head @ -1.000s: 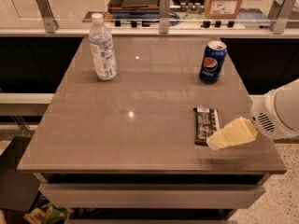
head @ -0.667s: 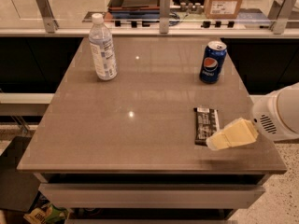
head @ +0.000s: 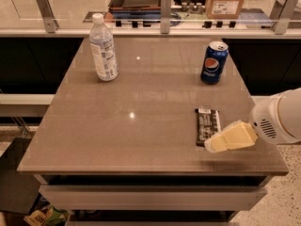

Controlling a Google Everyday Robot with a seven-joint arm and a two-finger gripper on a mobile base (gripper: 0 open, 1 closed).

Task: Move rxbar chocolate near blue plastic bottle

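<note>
Pale yellow gripper (head: 214, 145) low by the near right corner of the table, tip over the near end of flat black-wrapped rxbar chocolate (head: 207, 122); open or closed, cannot tell. One clear blue plastic bottle (head: 103, 48) upright far left, well apart, with open grey tabletop (head: 131, 126) between. One blue Pepsi can (head: 214, 62) far right, upright.

The pale yellow, wedge-shaped tool (head: 212, 145) is showing at lower right of the frame, joining a rounded white arm (head: 284, 114) bearing a dotted grille (head: 266, 128).

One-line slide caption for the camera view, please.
Gripper by the rxbar chocolate at the table front right; blue plastic bottle stands back left.
</note>
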